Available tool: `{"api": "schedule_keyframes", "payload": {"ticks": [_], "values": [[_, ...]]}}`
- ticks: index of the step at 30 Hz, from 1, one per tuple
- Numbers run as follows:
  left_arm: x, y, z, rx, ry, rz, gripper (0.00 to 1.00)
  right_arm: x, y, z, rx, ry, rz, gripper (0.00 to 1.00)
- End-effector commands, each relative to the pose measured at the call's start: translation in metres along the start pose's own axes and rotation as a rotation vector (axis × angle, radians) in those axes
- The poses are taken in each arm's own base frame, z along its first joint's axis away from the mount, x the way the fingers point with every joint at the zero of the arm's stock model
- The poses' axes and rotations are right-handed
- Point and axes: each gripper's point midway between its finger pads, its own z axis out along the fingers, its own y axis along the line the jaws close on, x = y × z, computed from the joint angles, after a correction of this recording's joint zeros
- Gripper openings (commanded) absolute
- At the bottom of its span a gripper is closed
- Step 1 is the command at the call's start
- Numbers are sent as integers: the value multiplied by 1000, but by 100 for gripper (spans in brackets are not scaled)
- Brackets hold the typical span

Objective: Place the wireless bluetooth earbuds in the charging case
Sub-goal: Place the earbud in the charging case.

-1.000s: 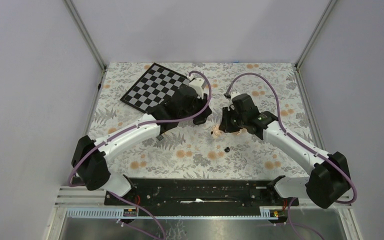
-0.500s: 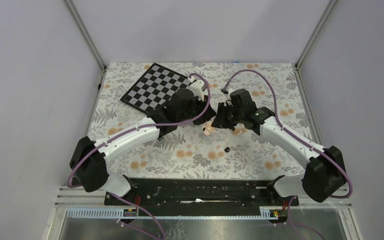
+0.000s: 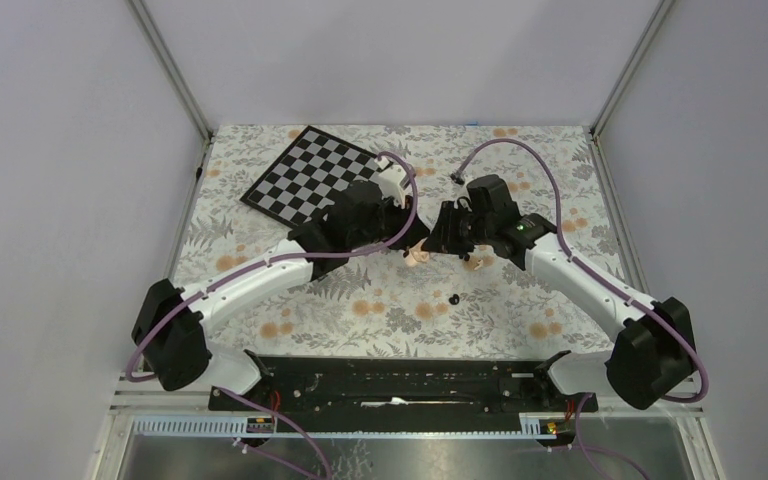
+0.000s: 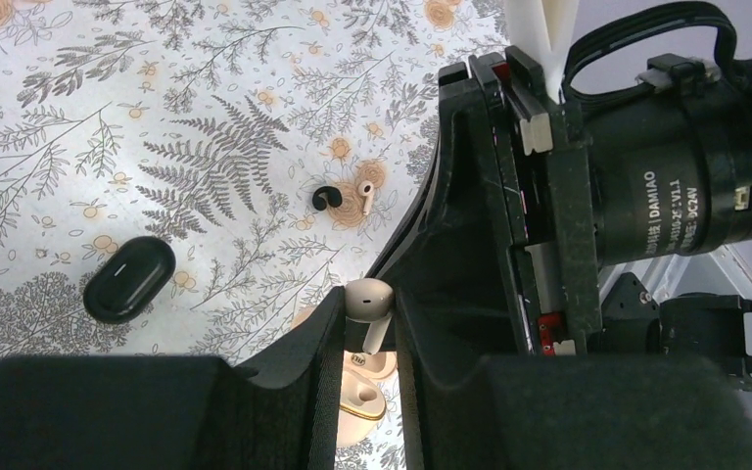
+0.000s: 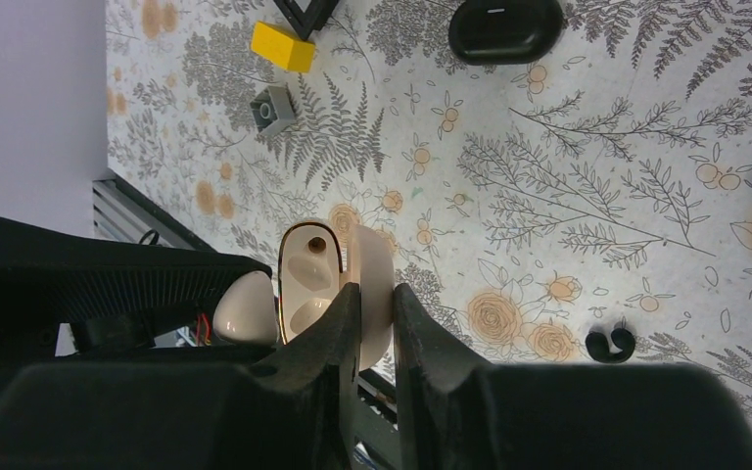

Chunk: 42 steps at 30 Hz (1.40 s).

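Observation:
My left gripper [image 4: 367,315] is shut on a pale beige earbud [image 4: 369,297], head up and stem pointing down, just above the open charging case [image 4: 364,397]. My right gripper [image 5: 372,305] is shut on that beige case [image 5: 376,262], whose gold-rimmed open face shows two wells [image 5: 306,279]. The held earbud [image 5: 245,308] appears right beside this face. In the top view both grippers meet over the case [image 3: 420,254] at mid-table. A second pale earbud [image 4: 363,196] lies loose on the cloth next to a black ear hook [image 4: 327,198].
A black oval case [image 4: 129,279] lies on the floral cloth. A yellow block [image 5: 284,46] and a grey block [image 5: 272,106] sit nearby. Another black hook [image 5: 611,343] lies near the right gripper. A checkerboard [image 3: 310,175] lies at the back left.
The left arm has barely moved, its earbud held near the case. The right gripper has carried the case slightly left and back to meet it.

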Motion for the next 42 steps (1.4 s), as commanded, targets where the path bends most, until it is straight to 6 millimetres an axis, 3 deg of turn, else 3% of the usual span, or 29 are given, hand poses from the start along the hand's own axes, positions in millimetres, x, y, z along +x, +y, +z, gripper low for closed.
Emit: {"api": "schedule_keyframes", "payload": {"ticks": [1, 15, 42], "values": [[-16, -16, -12, 79, -45, 50, 25, -15, 19, -14, -74, -54, 6, 0], [13, -10, -6, 91, 79, 98, 25, -19, 23, -19, -92, -61, 1, 0], [28, -5, -5, 90, 115, 100, 25, -27, 15, -27, -84, -96, 16, 0]]}}
